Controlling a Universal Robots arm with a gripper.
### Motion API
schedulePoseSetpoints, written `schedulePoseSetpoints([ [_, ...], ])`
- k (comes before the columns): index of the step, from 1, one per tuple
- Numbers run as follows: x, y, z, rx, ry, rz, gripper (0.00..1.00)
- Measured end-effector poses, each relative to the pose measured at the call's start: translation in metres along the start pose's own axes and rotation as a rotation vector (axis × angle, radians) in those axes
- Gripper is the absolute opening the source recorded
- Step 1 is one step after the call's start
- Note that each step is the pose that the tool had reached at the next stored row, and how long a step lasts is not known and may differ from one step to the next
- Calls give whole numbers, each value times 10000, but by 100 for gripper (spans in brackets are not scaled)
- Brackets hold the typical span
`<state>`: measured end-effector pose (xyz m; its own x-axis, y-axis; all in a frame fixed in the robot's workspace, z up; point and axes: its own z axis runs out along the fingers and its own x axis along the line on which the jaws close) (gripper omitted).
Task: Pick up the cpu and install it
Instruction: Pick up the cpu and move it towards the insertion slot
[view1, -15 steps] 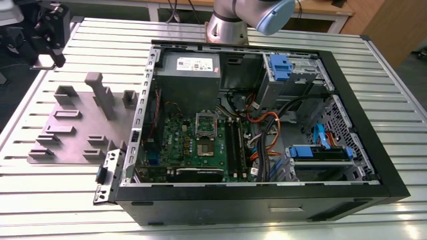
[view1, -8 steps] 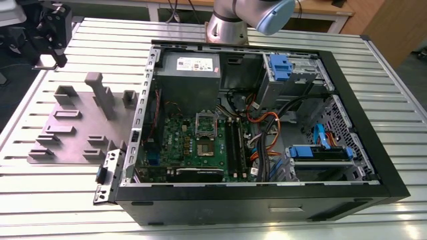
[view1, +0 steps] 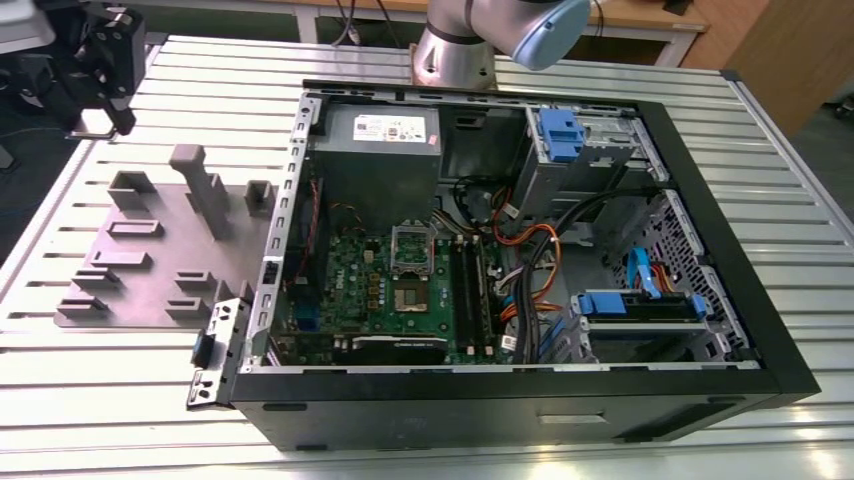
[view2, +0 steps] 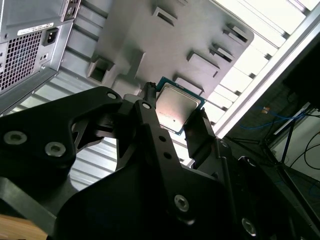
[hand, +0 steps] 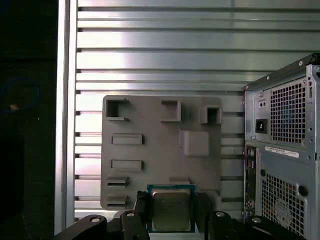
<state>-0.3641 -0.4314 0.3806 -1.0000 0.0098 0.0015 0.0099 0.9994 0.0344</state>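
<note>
The case (view1: 747, 330) lies open on the table (view1: 801, 200), with the plate (view1: 158, 268) just beside it on the exterior view's left. Inside the case, the motherboard (view1: 387, 290) lies flat, the power supply (view1: 380, 150) beyond it. The cpu (hand: 171, 212) sits clamped in the gripper (view2: 176, 107), above the table near the plate.

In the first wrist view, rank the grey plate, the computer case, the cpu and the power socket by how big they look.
1. grey plate and computer case: about alike; the case is cut off.
2. cpu, though nearest the camera.
3. power socket.
</note>
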Motion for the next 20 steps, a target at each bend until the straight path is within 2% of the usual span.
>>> schedulePoseSetpoints([
  [20, -81, 1, 0, 0, 0, 1, 47],
])
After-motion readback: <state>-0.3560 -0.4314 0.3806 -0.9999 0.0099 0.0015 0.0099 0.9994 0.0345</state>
